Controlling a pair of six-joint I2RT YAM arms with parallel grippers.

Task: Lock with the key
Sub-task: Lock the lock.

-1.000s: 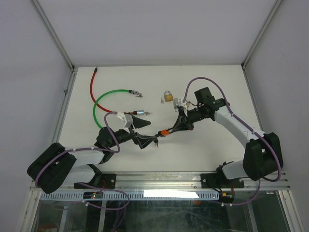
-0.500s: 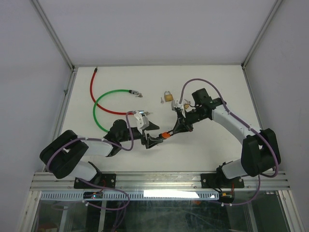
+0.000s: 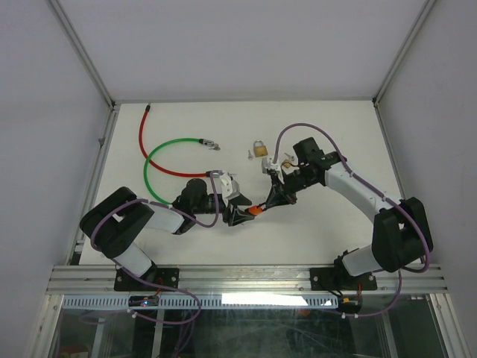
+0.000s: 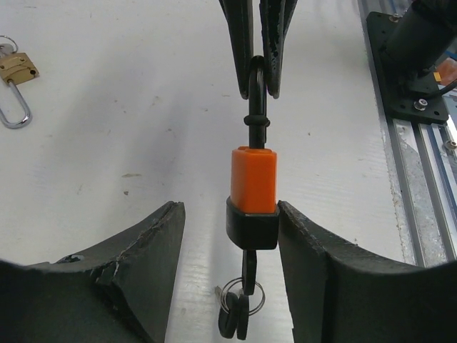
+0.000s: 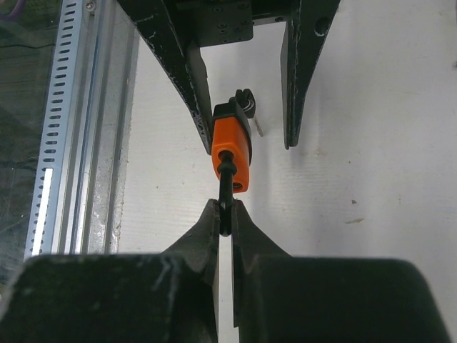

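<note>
An orange padlock point(image 3: 256, 209) with a black base hangs by its black shackle point(image 5: 226, 193), and my right gripper point(image 5: 226, 207) is shut on that shackle. A black key point(image 4: 248, 270) sits in the base, with a ring of spare keys point(image 4: 238, 313) dangling below it. My left gripper point(image 4: 230, 214) stands around the base. Its right finger point(image 4: 307, 236) touches the lock's side, while the left finger point(image 4: 153, 239) is a clear gap away, so the jaws are open. In the top view both grippers meet at the lock, the left gripper point(image 3: 240, 210) to its left and the right gripper point(image 3: 265, 201) up and to the right.
A small brass padlock point(image 3: 259, 148) lies on the white table behind the grippers, also visible as the brass padlock point(image 4: 17, 69) in the left wrist view. A green cable point(image 3: 158, 154) and a red cable point(image 3: 141, 134) curl at the back left. An aluminium rail point(image 4: 421, 214) runs along the near edge.
My left arm has swung right to the hanging padlock and its jaws have narrowed around the lock's base. The right gripper has kept hold of the shackle, shifting slightly left.
</note>
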